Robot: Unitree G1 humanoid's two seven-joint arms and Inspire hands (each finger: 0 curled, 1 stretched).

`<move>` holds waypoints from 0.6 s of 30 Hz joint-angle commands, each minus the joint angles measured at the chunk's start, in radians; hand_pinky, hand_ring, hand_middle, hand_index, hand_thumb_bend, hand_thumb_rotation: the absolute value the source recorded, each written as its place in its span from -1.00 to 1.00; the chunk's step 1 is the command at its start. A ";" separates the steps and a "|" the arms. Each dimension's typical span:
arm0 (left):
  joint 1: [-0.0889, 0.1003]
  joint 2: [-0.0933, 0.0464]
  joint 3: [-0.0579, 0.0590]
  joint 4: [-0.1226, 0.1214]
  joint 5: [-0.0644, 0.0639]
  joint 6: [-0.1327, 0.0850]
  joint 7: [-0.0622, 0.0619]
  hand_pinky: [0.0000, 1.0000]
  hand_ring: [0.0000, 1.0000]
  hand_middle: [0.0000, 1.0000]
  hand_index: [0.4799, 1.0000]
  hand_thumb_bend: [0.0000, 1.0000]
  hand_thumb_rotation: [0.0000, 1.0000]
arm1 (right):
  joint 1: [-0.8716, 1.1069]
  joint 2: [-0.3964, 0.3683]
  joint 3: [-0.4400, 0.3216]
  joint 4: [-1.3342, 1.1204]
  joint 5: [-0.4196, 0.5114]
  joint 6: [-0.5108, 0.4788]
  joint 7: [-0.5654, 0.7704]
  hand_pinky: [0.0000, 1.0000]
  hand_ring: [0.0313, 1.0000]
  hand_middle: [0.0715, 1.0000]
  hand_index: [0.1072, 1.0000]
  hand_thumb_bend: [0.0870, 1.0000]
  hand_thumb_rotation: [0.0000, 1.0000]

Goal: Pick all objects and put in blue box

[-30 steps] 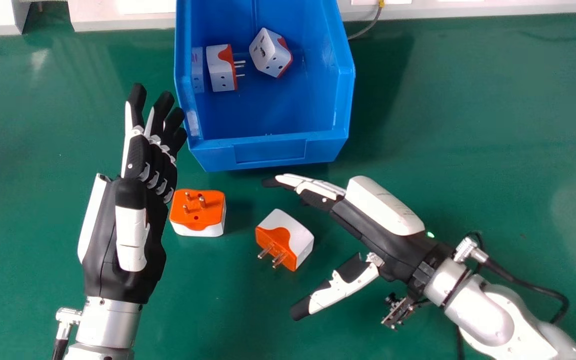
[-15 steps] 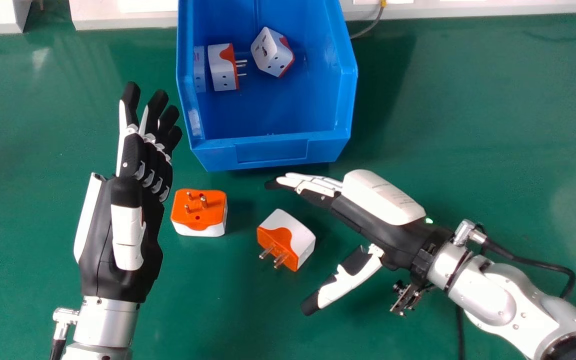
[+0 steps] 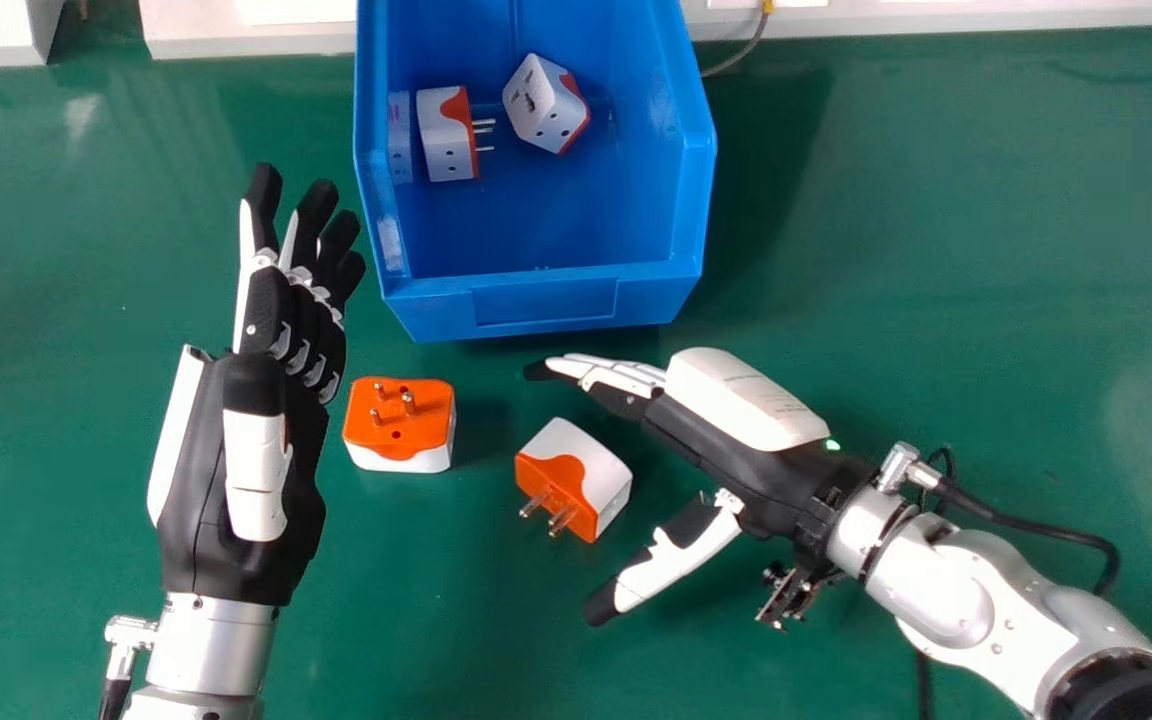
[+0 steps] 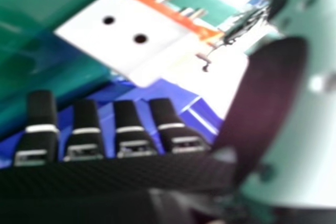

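Just before the palm of the open right hand (image 3: pixel 726 460) lies an orange-and-white adapter (image 3: pixel 576 478).

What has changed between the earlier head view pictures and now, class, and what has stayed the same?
Since the first picture, the left hand has stayed put. Since the second, the right hand has moved a little left. Nothing was taken hold of or let go. The blue box, two adapters inside and two outside stayed put.
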 commanded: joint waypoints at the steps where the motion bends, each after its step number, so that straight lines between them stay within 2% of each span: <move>1: 0.000 -0.002 -0.003 -0.017 -0.001 -0.017 -0.004 1.00 0.98 1.00 1.00 0.79 0.98 | -0.028 0.020 0.011 0.005 -0.013 0.013 -0.043 0.54 0.77 0.81 0.76 1.00 -0.24; 7: -0.001 -0.002 -0.003 -0.016 -0.001 -0.017 -0.004 1.00 0.98 1.00 1.00 0.79 0.98 | -0.049 0.049 0.031 0.025 -0.030 0.035 -0.085 0.50 0.72 0.80 0.75 1.00 -0.24; 12: -0.001 -0.003 -0.004 -0.016 0.003 -0.022 -0.002 1.00 0.98 1.00 1.00 0.79 0.98 | -0.068 0.055 0.039 0.032 -0.020 0.043 -0.072 0.48 0.68 0.78 0.75 1.00 -0.26; 18: -0.002 -0.004 -0.005 -0.014 0.002 -0.022 -0.003 1.00 0.98 1.00 1.00 0.79 0.98 | -0.082 0.067 0.045 0.045 -0.017 0.049 -0.054 0.48 0.68 0.78 0.75 1.00 -0.28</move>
